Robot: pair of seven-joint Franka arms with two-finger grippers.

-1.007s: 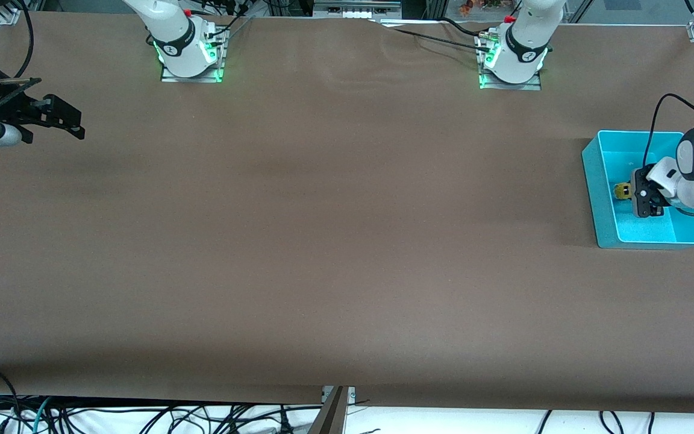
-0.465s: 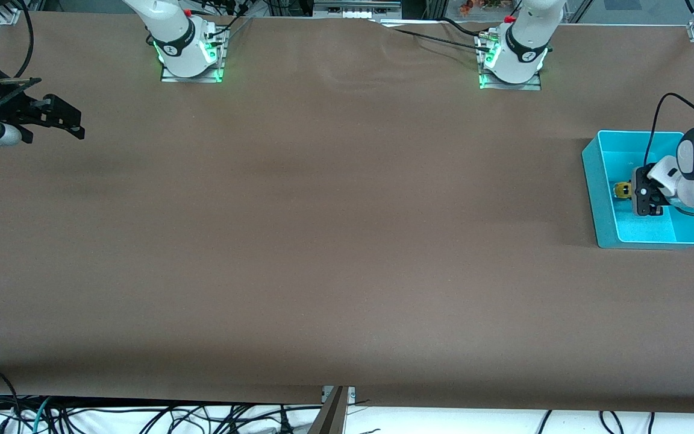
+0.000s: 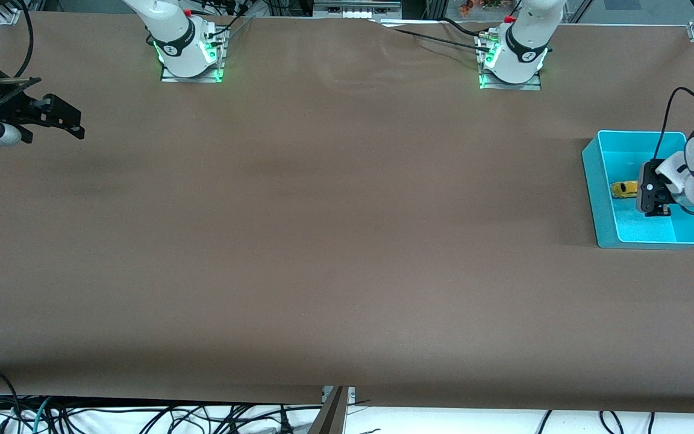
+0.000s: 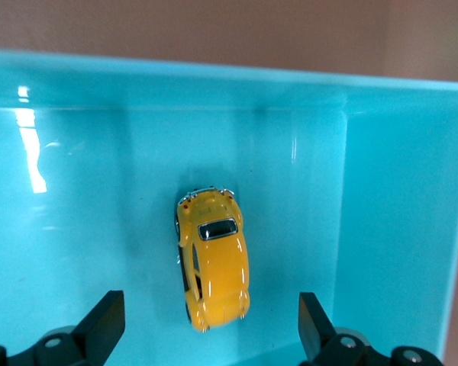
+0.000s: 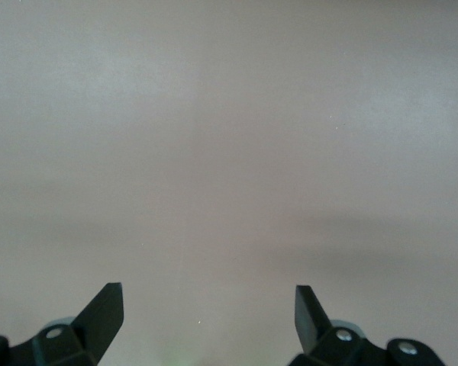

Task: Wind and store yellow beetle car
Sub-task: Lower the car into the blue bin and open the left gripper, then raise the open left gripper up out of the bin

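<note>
The yellow beetle car lies in the bin.

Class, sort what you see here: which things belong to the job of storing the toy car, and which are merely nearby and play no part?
Part of the job:
- yellow beetle car, lying in the bin
- turquoise bin
- left gripper, open over the car

Not part of it:
- right gripper, open, waiting over the brown table
- cables along the table's nearer edge
</note>
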